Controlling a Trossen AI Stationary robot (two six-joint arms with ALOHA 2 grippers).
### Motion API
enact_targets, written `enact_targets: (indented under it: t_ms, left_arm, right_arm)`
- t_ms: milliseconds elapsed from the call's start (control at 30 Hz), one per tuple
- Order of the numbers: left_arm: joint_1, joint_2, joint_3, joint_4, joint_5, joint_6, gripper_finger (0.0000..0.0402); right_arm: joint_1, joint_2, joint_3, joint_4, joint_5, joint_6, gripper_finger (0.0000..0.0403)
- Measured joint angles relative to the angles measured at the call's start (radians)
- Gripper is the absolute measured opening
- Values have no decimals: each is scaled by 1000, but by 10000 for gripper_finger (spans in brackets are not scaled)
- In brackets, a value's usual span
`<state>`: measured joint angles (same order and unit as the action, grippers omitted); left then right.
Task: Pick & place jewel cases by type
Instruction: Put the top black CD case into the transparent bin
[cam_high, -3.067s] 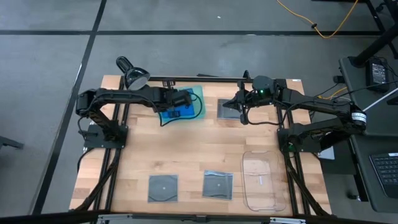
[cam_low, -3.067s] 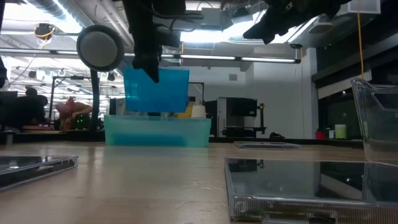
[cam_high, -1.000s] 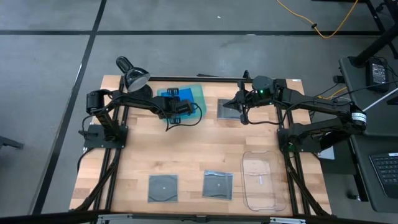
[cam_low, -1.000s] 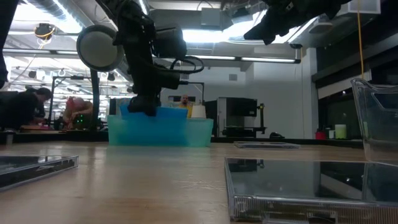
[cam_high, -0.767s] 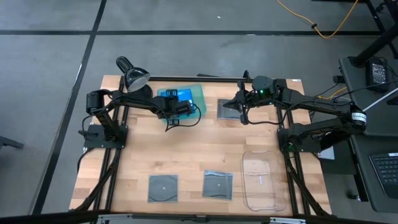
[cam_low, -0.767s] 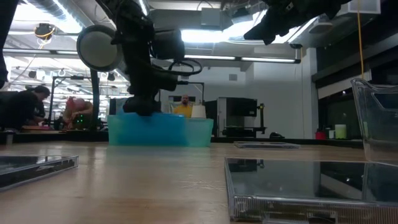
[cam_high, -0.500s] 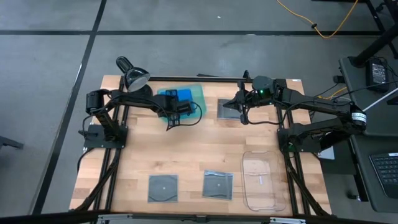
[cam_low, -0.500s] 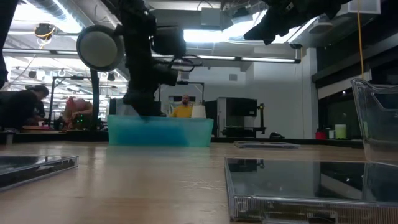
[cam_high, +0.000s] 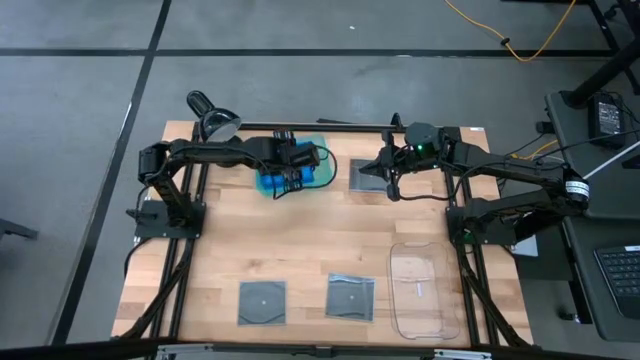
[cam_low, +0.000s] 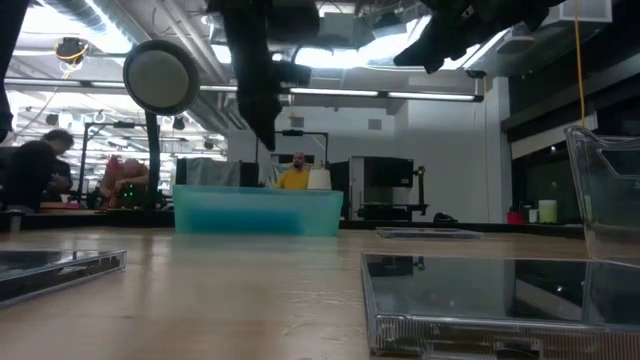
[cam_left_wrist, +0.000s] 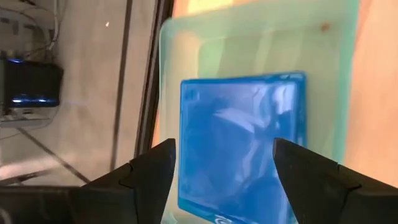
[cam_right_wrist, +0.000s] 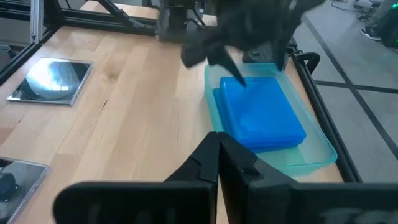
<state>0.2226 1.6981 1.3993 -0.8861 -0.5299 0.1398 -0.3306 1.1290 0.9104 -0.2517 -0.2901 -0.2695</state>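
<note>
A flat stack of bright blue jewel cases (cam_left_wrist: 242, 143) (cam_high: 300, 176) lies in the translucent green tray (cam_high: 322, 160) at the table's far side. My left gripper (cam_left_wrist: 221, 163) (cam_high: 290, 172) hangs open above it, one finger over each long side, clear of it. In the low view the left gripper (cam_low: 265, 125) is well above the tray (cam_low: 255, 210). My right gripper (cam_right_wrist: 217, 155) (cam_high: 387, 185) is shut, holds nothing and stays in the air beside a grey-clear jewel case (cam_high: 364, 175). Two more grey-clear cases (cam_high: 262, 302) (cam_high: 351, 297) lie near the front edge.
A clear plastic tray (cam_high: 420, 290) stands at the front right. A desk lamp (cam_high: 215, 122) rises at the far left corner, close to my left arm. Bare wood lies across the middle of the table (cam_high: 300, 240).
My left gripper has opened and is a little lower than before. The blue case it held above the green tray now lies flat in the tray. My right arm has kept still.
</note>
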Motion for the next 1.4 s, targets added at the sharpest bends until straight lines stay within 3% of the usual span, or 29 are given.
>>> enact_targets:
  t_ms: [200, 367, 533, 667, 800, 1067, 1400]
  left_arm:
    - [-39, 0, 151, -98, 36, -98, 250]
    - [-118, 0, 270, -181, 32, -151, 217]
    - [-206, -6, 336, -220, 30, -255, 155]
    - [-264, -33, 343, -224, 28, -347, 87]
    - [-309, -40, 343, -227, 28, -416, 14]
    - [-347, -46, 343, -216, -22, -472, 2]
    - [-362, -46, 343, -204, -32, -530, 1]
  right_arm:
    - [0, 0, 0, -20, 0, -4, 10]
    - [28, 0, 0, -35, -1, -4, 10]
    - [60, 0, 0, -90, 7, 14, 10]
    - [63, 1, 0, -180, 121, 107, 10]
    - [-12, 28, 0, -267, 160, 195, 10]
    - [-174, 223, 0, -256, 131, 164, 10]
    - [-186, 464, 0, -235, 141, 215, 10]
